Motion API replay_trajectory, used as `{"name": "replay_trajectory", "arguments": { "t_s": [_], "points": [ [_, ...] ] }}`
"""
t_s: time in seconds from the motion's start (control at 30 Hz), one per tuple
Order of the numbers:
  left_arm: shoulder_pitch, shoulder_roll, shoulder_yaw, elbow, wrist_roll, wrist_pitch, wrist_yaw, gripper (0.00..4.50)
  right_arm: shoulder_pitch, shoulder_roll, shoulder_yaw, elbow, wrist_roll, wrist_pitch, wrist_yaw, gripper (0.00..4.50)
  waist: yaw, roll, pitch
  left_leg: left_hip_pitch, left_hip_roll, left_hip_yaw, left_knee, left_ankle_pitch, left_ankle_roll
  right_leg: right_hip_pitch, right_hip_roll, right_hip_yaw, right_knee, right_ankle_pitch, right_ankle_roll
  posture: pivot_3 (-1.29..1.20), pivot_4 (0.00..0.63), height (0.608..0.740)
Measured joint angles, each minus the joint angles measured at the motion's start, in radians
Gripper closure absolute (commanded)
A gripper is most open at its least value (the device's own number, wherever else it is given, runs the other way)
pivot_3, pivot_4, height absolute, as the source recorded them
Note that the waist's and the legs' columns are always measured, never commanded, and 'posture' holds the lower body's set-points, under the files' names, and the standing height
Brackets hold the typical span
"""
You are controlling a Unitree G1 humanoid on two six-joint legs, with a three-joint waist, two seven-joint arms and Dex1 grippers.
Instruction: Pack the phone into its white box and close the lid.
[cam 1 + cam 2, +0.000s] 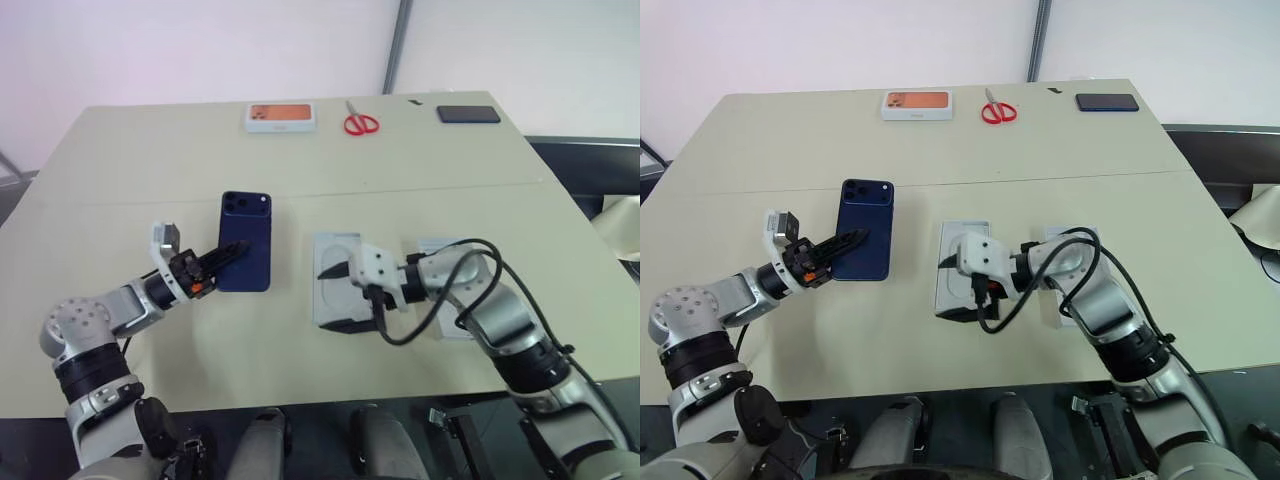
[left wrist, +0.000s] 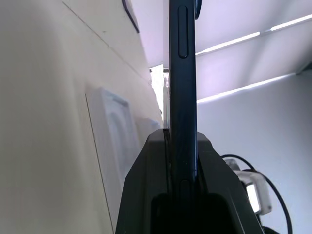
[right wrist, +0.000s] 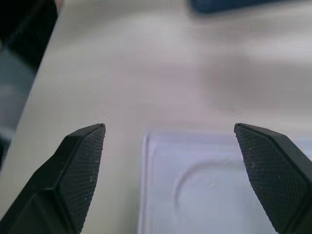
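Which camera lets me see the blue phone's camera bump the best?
The left eye view: the phone shows its whole dark blue back there, bump at the far end, with the left gripper shut on its left edge. The right eye view shows much the same. The left wrist view shows just its thin side. The right wrist view catches a blurry dark bit.

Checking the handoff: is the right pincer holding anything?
No: the right pincer is open, its fingers spread apart above a white tray, with nothing between them.
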Motion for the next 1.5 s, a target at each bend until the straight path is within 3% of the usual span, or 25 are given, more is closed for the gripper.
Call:
{"name": "replay_trajectory", "arguments": {
  "t_s": [0.1, 0.13, 0.2, 0.3, 0.73, 1.23, 1.5],
  "points": [
    [0.004, -0.021, -0.002, -0.011, -0.017, -0.003, 0.041, 4.50, 0.015, -0.015, 0.031, 0.004, -0.039, -0.044, -0.013, 0.04, 0.000, 0.000, 0.000, 0.000, 0.000, 0.000, 0.000, 0.000, 0.000, 0.000, 0.000, 0.000, 0.000, 0.000, 0.000, 0.00, 0.150, 0.740],
    [0.005, -0.025, -0.003, -0.011, -0.023, -0.003, 0.048, 4.50, 0.017, -0.015, 0.036, 0.005, -0.047, -0.050, -0.018, 0.26, 0.000, 0.000, 0.000, 0.000, 0.000, 0.000, 0.000, 0.000, 0.000, 0.000, 0.000, 0.000, 0.000, 0.000, 0.000, 0.00, 0.150, 0.740],
    [0.010, -0.026, -0.007, -0.017, -0.033, -0.006, 0.062, 4.50, 0.021, -0.014, 0.052, 0.022, -0.071, -0.065, -0.035, 0.87, 0.000, -0.001, 0.001, 0.000, 0.000, 0.000, 0.000, 0.000, 0.000, 0.000, 0.000, 0.000, 0.000, 0.000, 0.000, 0.00, 0.150, 0.740],
    [0.011, -0.027, -0.013, -0.030, -0.047, -0.016, 0.089, 4.50, 0.028, -0.008, 0.065, 0.056, -0.098, -0.080, -0.065, 2.25, 0.004, -0.002, 0.001, 0.000, 0.000, 0.000, 0.000, 0.000, 0.000, 0.000, -0.001, 0.000, -0.001, 0.000, 0.000, 0.00, 0.150, 0.740],
    [0.011, -0.027, -0.043, -0.036, -0.117, -0.024, 0.165, 4.50, 0.025, 0.019, 0.069, 0.093, -0.133, -0.129, -0.081, 2.25, 0.007, -0.002, 0.001, 0.001, 0.000, 0.000, 0.000, 0.000, 0.000, 0.002, -0.001, 0.000, -0.001, 0.000, 0.000, 0.00, 0.150, 0.740],
    [0.011, -0.055, -0.086, -0.037, -0.210, -0.061, 0.257, 4.50, -0.035, 0.180, 0.139, 0.178, -0.172, -0.127, -0.127, 2.25, 0.005, -0.002, 0.001, 0.001, -0.001, -0.001, 0.000, 0.000, 0.000, 0.001, 0.000, 0.000, -0.001, 0.000, 0.000, 0.00, 0.150, 0.740],
    [0.043, -0.059, -0.120, -0.043, -0.268, -0.064, 0.295, 4.50, -0.042, 0.160, 0.129, 0.164, -0.156, -0.102, -0.116, 2.25, 0.008, -0.002, 0.001, 0.001, -0.001, -0.001, 0.000, 0.000, 0.000, 0.002, -0.001, 0.000, -0.002, 0.000, 0.000, 0.00, 0.150, 0.740]
  ]
}}
